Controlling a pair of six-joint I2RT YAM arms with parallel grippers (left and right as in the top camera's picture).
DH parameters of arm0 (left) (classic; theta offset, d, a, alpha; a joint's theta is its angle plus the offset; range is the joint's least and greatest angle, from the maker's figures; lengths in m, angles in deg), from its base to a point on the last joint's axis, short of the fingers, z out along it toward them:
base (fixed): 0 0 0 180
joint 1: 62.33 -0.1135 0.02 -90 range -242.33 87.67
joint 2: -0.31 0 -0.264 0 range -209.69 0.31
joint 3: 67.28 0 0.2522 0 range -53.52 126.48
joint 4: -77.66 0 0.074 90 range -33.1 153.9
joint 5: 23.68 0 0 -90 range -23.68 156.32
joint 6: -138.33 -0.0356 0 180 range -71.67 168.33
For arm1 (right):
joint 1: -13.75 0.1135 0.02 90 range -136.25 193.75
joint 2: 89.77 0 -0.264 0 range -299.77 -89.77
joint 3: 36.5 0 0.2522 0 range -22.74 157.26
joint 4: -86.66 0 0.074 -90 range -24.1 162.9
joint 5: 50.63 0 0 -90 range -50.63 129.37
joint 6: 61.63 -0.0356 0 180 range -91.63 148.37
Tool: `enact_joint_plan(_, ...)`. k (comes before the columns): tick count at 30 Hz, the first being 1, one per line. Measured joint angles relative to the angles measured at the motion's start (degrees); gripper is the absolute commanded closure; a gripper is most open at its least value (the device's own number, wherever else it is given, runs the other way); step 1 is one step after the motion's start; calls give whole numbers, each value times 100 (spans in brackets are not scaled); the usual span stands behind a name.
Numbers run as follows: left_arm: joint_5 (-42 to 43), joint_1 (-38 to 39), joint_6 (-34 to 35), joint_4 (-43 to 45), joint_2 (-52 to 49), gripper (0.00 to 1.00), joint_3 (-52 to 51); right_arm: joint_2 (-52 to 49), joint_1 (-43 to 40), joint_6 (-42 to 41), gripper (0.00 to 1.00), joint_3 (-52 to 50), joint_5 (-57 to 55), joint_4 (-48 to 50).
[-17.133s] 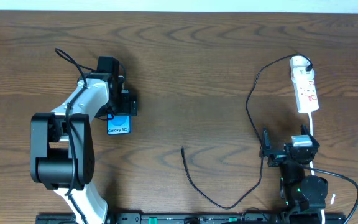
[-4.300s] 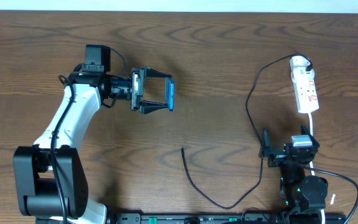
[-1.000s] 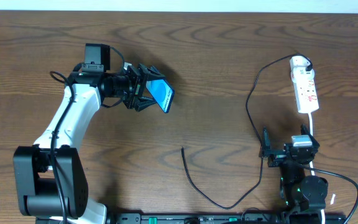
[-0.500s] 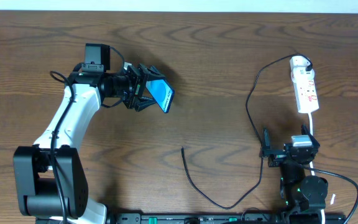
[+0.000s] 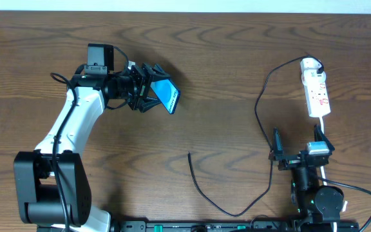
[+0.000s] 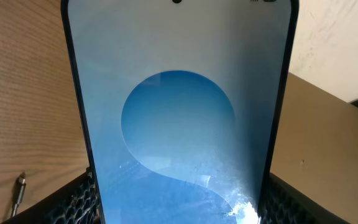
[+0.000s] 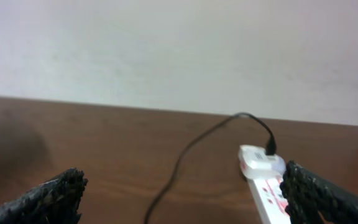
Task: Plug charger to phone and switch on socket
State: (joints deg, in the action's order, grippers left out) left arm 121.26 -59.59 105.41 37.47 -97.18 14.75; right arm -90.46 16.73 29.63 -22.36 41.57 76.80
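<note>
Gripping phone (image 5: 168,96), left jaws wide.

No word, brand or number can be read except "Galaxy S25" on the phone.

The phone (image 6: 179,124) fills the left wrist view. Its screen shows only a blue circle on a paler blue-grey ground, with no letters on the visible part. A few tiny dark marks sit at the top edge of the screen, cut off and not legible. From overhead the phone (image 5: 167,96) is tilted but shows the writing "Galaxy S25".

The power strip (image 5: 317,93) carries small red marks on its white face. From overhead they are too small to tell whether they are letters or signs. In the right wrist view the power strip (image 7: 263,180) is blurred.
</note>
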Motion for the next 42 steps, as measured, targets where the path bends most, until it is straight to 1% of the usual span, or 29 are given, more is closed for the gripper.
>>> enact_joint_plan(7,-275,0,2,2,0,92,0,-7,0,-490,1,136,192,-74)
enact_joint_plan(11,-446,0,4,7,0,93,0,-216,0,-601,1,675,262,-437)
enact_joint_plan(14,-553,0,9,31,0,93,0,-638,0,-640,1,1235,352,-643)
enact_joint_plan(17,-597,0,20,90,0,93,0,-1274,0,-671,1,1799,527,-767)
enact_joint_plan(22,-719,7,216,96,0,92,0,-2667,0,-691,1,2638,1139,-841)
enact_joint_plan(27,-931,94,546,94,0,93,0,-4216,11,-831,1,3397,2044,-876)
enact_joint_plan(32,-1204,286,857,116,0,93,0,-5484,26,-1014,1,3943,2942,-881)
enact_joint_plan(36,-1421,444,1084,245,0,93,0,-6240,83,-1220,1,4146,3418,-568)
enact_joint_plan(42,-1786,671,1377,407,0,93,0,-6800,487,-1545,1,4157,3727,236)
